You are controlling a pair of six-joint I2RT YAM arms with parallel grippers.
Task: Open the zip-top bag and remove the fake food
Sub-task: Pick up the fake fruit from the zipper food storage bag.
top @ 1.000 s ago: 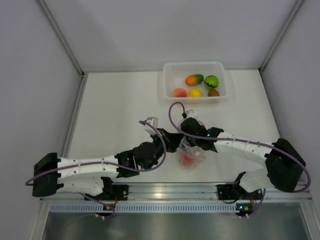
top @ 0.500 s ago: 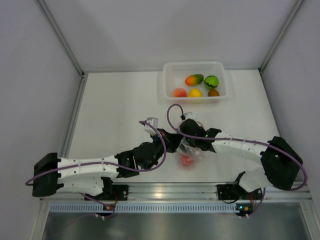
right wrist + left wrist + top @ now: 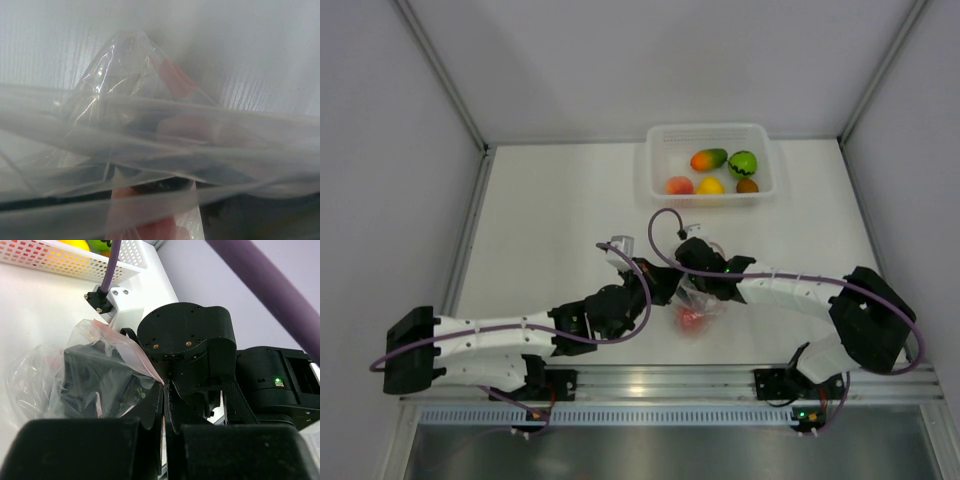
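The zip-top bag [image 3: 705, 303] lies crumpled at the near middle of the table, with a pink-red fruit [image 3: 692, 319] inside it. My left gripper [image 3: 667, 287] is shut on the bag's edge; in the left wrist view the pink strip runs between its closed fingers [image 3: 159, 405]. My right gripper [image 3: 703, 282] reaches into the bag from the right, and its black wrist [image 3: 185, 345] stands just behind the plastic [image 3: 90, 375]. Clear film [image 3: 150, 125] covers the right wrist view, so that gripper's fingers are hidden. A pink-red shape [image 3: 160, 231] shows low in that view.
A white tray [image 3: 657, 165] at the back holds a mango [image 3: 708, 158], a green fruit [image 3: 742, 163], a peach one [image 3: 679, 185], a yellow one [image 3: 710, 186] and a brown one [image 3: 747, 186]. Grey walls close in the table on three sides.
The right arm has pushed a little to the left, further into the bag, and the bag has shifted slightly with it. The left arm has held still.
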